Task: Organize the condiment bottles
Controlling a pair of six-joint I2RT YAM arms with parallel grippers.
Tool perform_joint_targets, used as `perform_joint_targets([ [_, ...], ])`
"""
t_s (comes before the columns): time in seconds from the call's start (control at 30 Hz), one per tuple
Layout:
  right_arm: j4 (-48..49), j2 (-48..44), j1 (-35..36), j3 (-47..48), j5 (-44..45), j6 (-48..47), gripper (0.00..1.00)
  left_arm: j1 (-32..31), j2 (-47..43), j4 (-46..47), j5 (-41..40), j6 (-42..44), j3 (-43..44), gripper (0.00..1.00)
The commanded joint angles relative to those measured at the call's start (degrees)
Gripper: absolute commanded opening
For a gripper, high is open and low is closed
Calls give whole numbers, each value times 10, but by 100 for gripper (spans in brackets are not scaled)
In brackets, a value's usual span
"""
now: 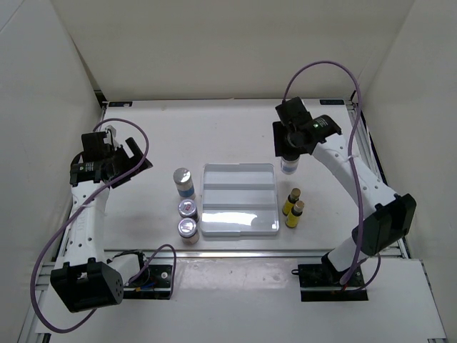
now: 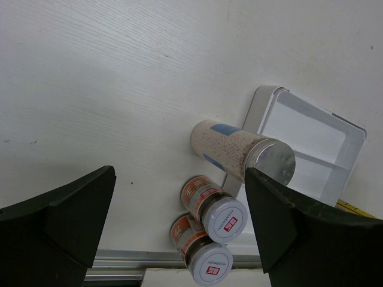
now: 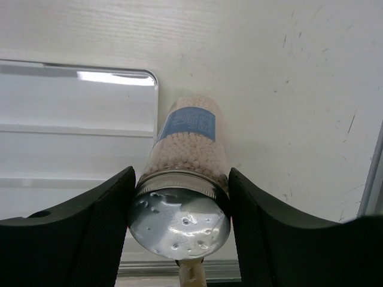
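My right gripper (image 1: 289,151) (image 3: 181,179) is shut on the silver cap of a white blue-labelled bottle (image 1: 288,166) (image 3: 185,134), held upright just right of the white tray's (image 1: 239,225) far right corner. Whether the bottle touches the table I cannot tell. My left gripper (image 1: 132,161) (image 2: 179,173) is open and empty, left of the tray. The second white bottle (image 1: 184,182) (image 2: 239,152) and two silver-lidded jars (image 1: 188,209) (image 1: 188,229) (image 2: 216,207) (image 2: 203,254) stand in a row along the tray's left side. Two slim yellow bottles (image 1: 291,201) (image 1: 296,213) stand right of the tray.
The stepped tray (image 2: 311,128) (image 3: 72,125) has nothing in it. A metal rail (image 1: 285,254) runs along the table's near edge, close in front of the jars. White walls enclose the table at the back and on both sides.
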Motion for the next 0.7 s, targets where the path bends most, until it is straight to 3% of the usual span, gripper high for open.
perform_joint_targets([
  [0.0,15,19,15,54,6,-18,21,-2,-11,-2,-3,1,2,100],
  [0.27,65,84,39,70,-51,-18,19,-2,-6,-2,-3,1,2,100],
  [0.67,127,147,50,63,-56,-18,18,-2,-6,-2,-3,1,2,100],
])
